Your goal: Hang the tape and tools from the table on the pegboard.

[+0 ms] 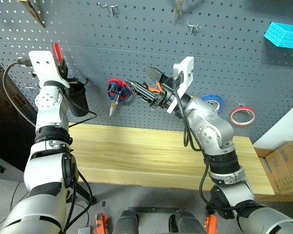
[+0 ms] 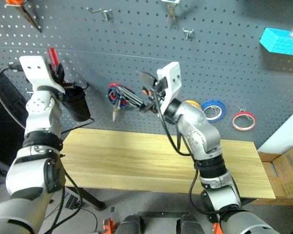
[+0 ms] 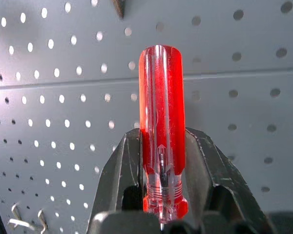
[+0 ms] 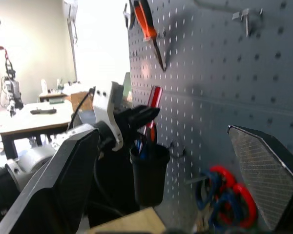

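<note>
Above the black cup [image 1: 77,100] on the pegboard [image 1: 224,58], left pincer [image 3: 161,161] pinches the red screwdriver [image 3: 161,126]. Right pincer [image 1: 149,83] spread, empty. Step: stowing screwdriver; next, lower it into the cup, then release.

Tape rolls on pegboard [image 1: 136,44]: three — one red [image 1: 242,116], one blue [image 1: 214,103], one yellow.
Scissors: two pairs, one red-handled [image 1: 118,92], one blue-handled.
Red-handled screwdriver [image 3: 161,127]: one.
Black cup [image 1: 78,100]: one.
Orange-handled pliers [image 4: 147,25]: one.
Table [image 1: 136,156]: one.
</note>
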You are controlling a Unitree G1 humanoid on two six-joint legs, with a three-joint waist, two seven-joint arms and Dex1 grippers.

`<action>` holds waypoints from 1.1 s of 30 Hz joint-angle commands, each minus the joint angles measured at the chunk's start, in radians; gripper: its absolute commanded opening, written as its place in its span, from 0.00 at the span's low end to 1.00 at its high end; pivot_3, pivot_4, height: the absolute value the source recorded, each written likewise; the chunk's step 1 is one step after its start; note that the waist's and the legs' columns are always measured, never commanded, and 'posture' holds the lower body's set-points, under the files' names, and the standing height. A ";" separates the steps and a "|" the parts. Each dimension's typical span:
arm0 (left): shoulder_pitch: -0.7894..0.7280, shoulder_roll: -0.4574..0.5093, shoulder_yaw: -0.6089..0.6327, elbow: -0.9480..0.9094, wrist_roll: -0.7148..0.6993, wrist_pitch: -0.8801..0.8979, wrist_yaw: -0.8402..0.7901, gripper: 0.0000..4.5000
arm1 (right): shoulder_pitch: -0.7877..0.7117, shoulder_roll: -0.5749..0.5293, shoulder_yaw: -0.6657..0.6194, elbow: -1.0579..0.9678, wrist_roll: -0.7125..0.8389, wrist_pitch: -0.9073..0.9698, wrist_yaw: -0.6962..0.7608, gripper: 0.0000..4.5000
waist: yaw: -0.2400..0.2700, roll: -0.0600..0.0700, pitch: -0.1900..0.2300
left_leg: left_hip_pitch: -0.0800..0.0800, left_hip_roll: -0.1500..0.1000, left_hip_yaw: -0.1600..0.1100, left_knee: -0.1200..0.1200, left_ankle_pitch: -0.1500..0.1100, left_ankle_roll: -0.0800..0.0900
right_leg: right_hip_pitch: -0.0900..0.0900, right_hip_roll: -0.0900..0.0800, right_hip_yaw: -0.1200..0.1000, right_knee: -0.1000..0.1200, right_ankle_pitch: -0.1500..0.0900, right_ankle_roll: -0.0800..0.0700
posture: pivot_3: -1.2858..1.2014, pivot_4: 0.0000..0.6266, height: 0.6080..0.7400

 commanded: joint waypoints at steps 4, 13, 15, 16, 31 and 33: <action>0.003 0.010 0.010 -0.048 -0.015 -0.023 0.005 0.18 | 0.032 -0.024 0.005 -0.020 -0.019 -0.021 0.019 1.00 | 0.000 -0.003 -0.002 | 0.000 0.000 0.000 0.000 0.000 0.000 | 0.000 0.000 0.000 0.000 0.000 0.000 | 0.57 0.00 1.00; 0.018 0.021 0.011 -0.047 -0.011 -0.018 0.015 0.18 | 0.028 -0.023 0.011 -0.027 -0.020 -0.015 0.020 1.00 | 0.000 -0.003 -0.003 | 0.001 0.000 0.000 0.000 0.000 0.000 | 0.000 0.000 0.000 0.001 0.000 0.000 | 0.57 0.01 1.00; 0.026 0.018 0.012 -0.060 -0.014 -0.022 0.018 0.35 | 0.030 -0.020 0.009 -0.030 -0.014 -0.007 0.018 1.00 | 0.000 -0.003 -0.003 | 0.001 0.000 0.000 0.000 0.000 0.000 | 0.000 0.000 0.000 0.001 0.000 0.000 | 0.57 0.01 1.00; 0.029 0.017 0.014 -0.065 -0.016 -0.022 0.019 0.39 | 0.031 -0.021 0.009 -0.031 -0.014 -0.006 0.018 1.00 | 0.000 -0.003 -0.003 | 0.001 0.000 0.000 0.000 0.000 0.000 | 0.000 0.000 0.000 0.001 0.000 0.000 | 0.57 0.01 1.00; 0.055 -0.003 0.020 -0.192 -0.032 0.028 0.029 0.99 | 0.030 -0.028 0.017 -0.039 -0.013 0.002 0.029 1.00 | 0.001 -0.004 -0.007 | 0.003 0.000 0.000 0.001 0.000 0.001 | 0.001 0.000 0.000 0.003 0.000 0.000 | 0.57 0.01 1.00; 0.064 -0.007 0.005 -0.284 -0.035 0.064 0.012 0.99 | 0.031 -0.040 0.017 -0.054 -0.015 0.008 0.027 1.00 | 0.002 -0.004 -0.007 | 0.003 0.000 0.000 0.001 0.000 0.001 | 0.001 0.000 0.001 0.004 0.000 0.000 | 0.57 0.01 1.00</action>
